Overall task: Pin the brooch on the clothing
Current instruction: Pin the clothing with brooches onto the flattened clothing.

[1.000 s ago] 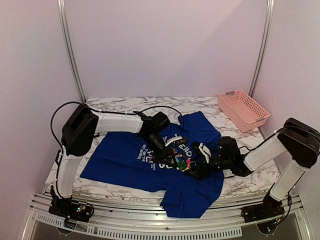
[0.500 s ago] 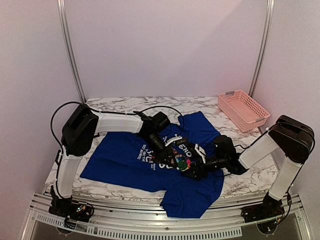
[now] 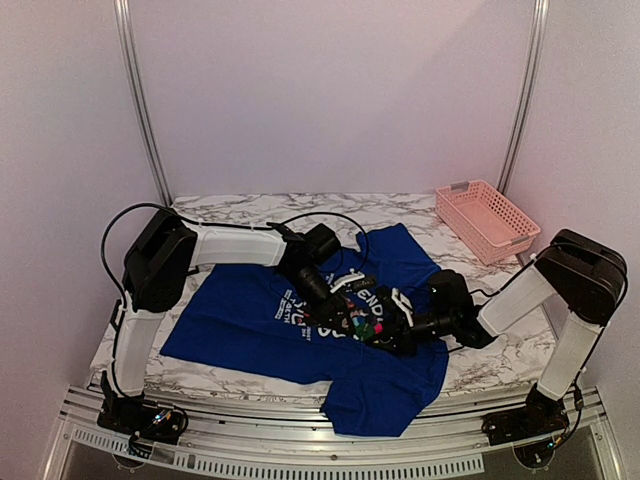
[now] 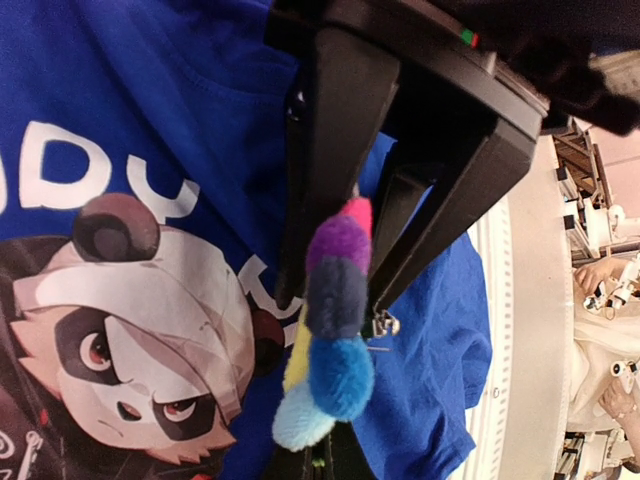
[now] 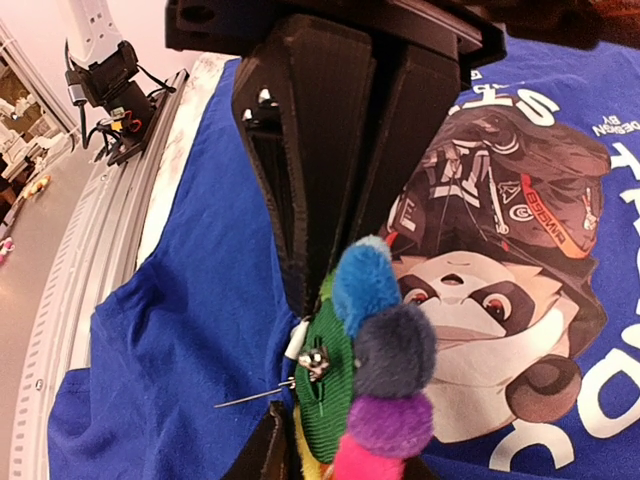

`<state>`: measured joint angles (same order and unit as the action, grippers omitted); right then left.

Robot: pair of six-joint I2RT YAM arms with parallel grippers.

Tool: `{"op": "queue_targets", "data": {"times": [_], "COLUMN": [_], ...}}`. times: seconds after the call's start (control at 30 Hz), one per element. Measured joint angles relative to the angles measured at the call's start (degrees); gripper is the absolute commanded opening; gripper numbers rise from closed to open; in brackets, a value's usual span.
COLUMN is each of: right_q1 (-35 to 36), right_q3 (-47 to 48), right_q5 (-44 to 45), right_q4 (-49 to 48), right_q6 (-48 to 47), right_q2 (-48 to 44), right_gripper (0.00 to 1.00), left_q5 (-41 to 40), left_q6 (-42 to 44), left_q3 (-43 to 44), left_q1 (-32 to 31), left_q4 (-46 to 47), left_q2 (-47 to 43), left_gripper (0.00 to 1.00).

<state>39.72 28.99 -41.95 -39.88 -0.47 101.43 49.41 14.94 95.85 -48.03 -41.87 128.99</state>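
The brooch [image 3: 365, 322], a flower of fluffy coloured balls on a green backing [image 5: 345, 385], hangs just above the print of the clothing [image 3: 240, 320], a royal-blue T-shirt spread flat. My left gripper [image 3: 347, 318] is shut on the brooch [image 4: 340, 340], its two fingers pinching it from either side. My right gripper [image 5: 340, 275] comes from the opposite side, its fingers drawn in on the brooch's [image 5: 390, 350] other edge. The open pin needle [image 5: 255, 395] sticks out sideways over the blue cloth [image 5: 180, 330]. The panda print [image 4: 130, 330] lies beneath.
A pink lattice basket [image 3: 487, 220] stands at the back right of the marble table [image 3: 250, 205]. One of the shirt's sleeves lies near the table's front rail [image 3: 300, 440]. Both arms meet over the shirt's chest.
My right gripper has moved left to the brooch and drawn its fingers together on it. The left gripper has held the brooch still.
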Motion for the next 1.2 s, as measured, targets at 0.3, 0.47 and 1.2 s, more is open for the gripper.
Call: {"op": "queue_targets", "data": {"times": [0.3,0.47,1.2], "right_q1": [-0.5,-2.1,-7.2], "right_q3": [0.9,2.3,6.3], "right_q5": [-1.7,-4.5,-19.0], "right_q4": [1.3,2.8,3.5], "right_q6": [0.9,3.1,18.4], "right_q2": [0.7,1.5,5.2], "right_gripper": [0.00,0.00,0.00], "left_q5": [-0.3,-1.3,-17.7], "left_q6": [-0.1,0.5,29.0], "left_q3": [0.0,0.0,-40.7], "left_q1": [0.0,-0.1,-0.5], "left_q4": [0.0,0.6,46.6], "left_q2": [0.0,0.0,-24.6], "left_gripper": [0.08,0.48,0.56]}}
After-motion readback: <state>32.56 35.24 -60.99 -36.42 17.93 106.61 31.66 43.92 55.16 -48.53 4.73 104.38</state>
